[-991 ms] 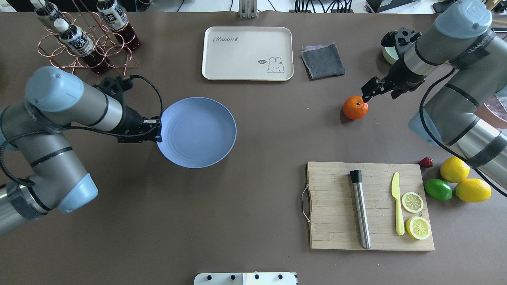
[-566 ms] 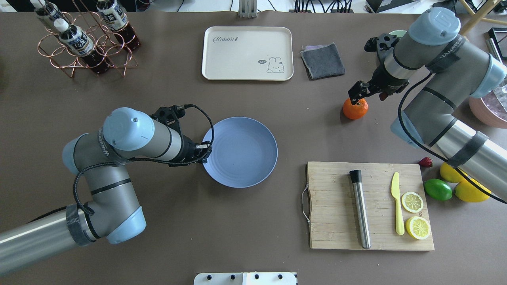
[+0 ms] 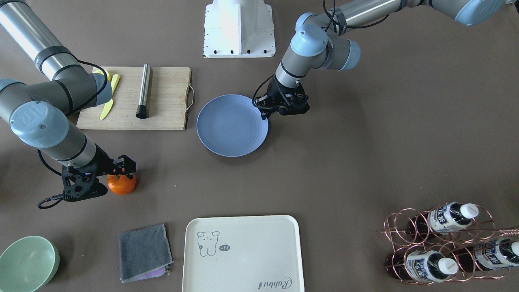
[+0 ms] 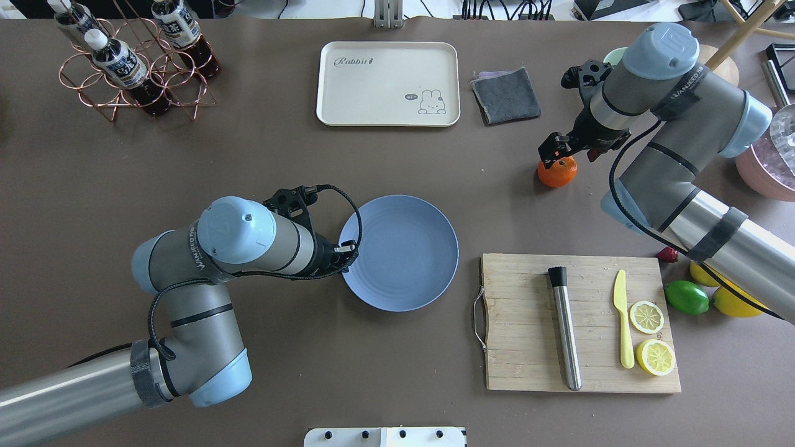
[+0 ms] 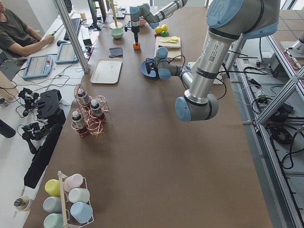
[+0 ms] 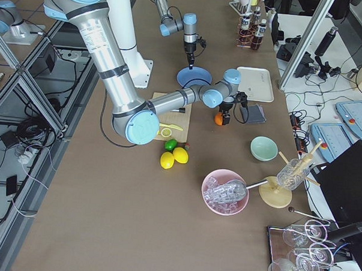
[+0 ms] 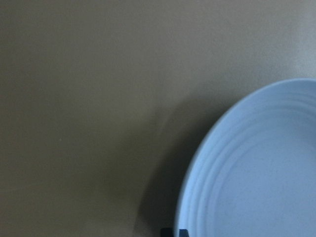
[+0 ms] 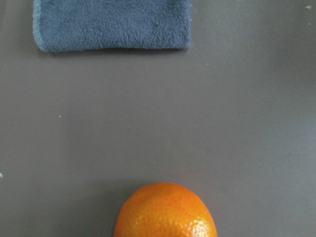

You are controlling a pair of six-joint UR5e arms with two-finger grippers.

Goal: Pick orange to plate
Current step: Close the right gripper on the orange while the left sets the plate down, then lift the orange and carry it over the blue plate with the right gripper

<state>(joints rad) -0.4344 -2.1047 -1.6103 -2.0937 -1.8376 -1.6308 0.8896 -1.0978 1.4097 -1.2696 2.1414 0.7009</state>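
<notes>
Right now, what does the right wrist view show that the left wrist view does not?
Only the right wrist view shows the orange at its bottom edge and a grey-blue cloth beyond it, apart from it. Only the left wrist view shows the plate, cut off at the lower right. Both show bare brown table.

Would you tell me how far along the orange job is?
Done: nothing placed yet; the plate is empty. In hand: the left gripper holds the plate's rim, and the right gripper sits over the orange, not lifted. Left: grasp, carry, set it on the plate.
</notes>
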